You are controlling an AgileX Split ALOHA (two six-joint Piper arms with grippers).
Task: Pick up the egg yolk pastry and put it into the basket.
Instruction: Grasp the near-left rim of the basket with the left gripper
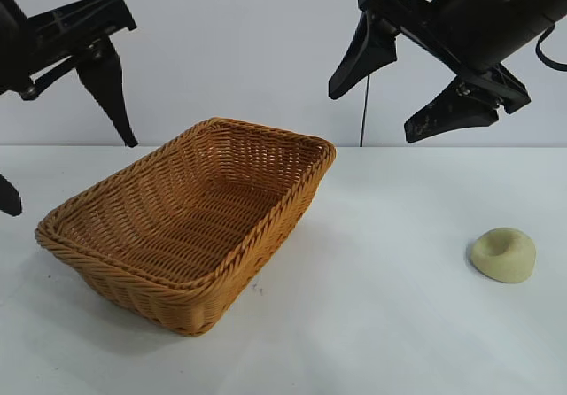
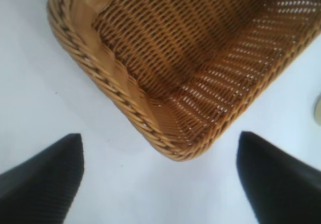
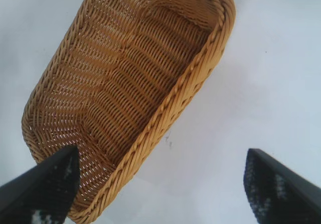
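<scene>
Fingers spread wide and empty on both the right gripper [image 1: 403, 89] and left gripper [image 1: 62, 147], each high over the counter [image 1: 372, 324], pastry [image 1: 503, 254] sitting well right of the empty basket [image 1: 190, 222], so the reach-down comes next.

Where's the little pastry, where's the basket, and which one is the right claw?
pastry [image 1: 503, 255], exterior view, on its domed top.
basket [image 1: 266, 231], exterior view, on its braided rim.
right claw [image 1: 409, 87], exterior view, midway between its open fingertips.

No legible text or markings.
</scene>
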